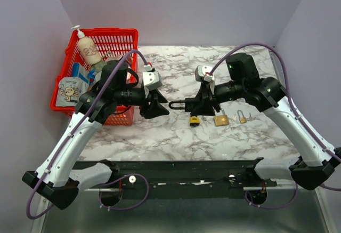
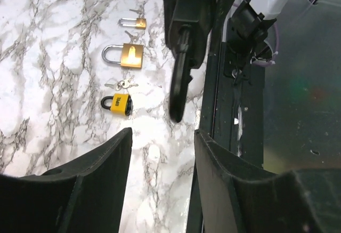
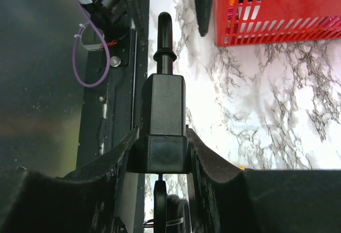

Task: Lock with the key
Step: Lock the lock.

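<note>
My right gripper point(image 1: 205, 103) is shut on the body of a black padlock point(image 3: 164, 110), held level above the marble table with its shackle point(image 1: 177, 105) pointing left. A black-headed key point(image 3: 160, 203) with a wire ring sticks in the lock's rear end, between my right fingers. My left gripper point(image 1: 160, 107) is open and empty, facing the shackle tip point(image 2: 178, 89) from a short distance, not touching it. In the left wrist view the lock body point(image 2: 189, 19) sits ahead of my left gripper point(image 2: 162, 137).
Three other padlocks lie on the table under the right arm: yellow point(image 1: 194, 120), brass point(image 1: 221, 120) and small brass point(image 1: 242, 117), with loose keys point(image 2: 123, 83) beside them. A red basket point(image 1: 114, 38) of items stands at the far left. The black base rail point(image 1: 176, 171) runs along the near edge.
</note>
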You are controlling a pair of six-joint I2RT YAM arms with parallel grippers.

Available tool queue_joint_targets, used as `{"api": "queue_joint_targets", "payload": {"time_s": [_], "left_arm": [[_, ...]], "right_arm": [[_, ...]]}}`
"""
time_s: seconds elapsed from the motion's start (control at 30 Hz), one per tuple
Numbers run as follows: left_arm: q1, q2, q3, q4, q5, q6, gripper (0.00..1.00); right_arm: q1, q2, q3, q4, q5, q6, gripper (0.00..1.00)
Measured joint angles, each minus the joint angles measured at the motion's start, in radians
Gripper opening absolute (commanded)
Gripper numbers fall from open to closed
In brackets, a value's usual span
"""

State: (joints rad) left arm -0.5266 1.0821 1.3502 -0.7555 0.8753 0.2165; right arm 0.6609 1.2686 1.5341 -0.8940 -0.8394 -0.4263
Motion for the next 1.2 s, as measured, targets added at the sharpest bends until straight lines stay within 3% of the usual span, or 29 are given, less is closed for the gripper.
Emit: {"api": "queue_joint_targets", "payload": {"time_s": [0.33,0.63,0.83,1.2], "left_arm": [[-0.001,0.009,-0.005,0.070,0.001,-0.042,0.41],[-0.033,0.039,-0.005,0.079,0.029,-0.059,0.47],[-0.037,0.045,-0.005,-0.028,0.035,0.045,0.50],[-0.065,0.044,-0.009,-0.043,0.046,0.061,0.43]], "right_arm": [[0.000,-0.014,0.000,-0.028,-0.041,-0.037,0.01],[0.001,-0.019,-0.006,-0.029,-0.045,-0.046,0.01],[0.001,-0.026,-0.007,-0.029,-0.045,-0.046,0.01],[0.001,-0.032,-0.028,-0.030,-0.042,-0.056,0.01]]}}
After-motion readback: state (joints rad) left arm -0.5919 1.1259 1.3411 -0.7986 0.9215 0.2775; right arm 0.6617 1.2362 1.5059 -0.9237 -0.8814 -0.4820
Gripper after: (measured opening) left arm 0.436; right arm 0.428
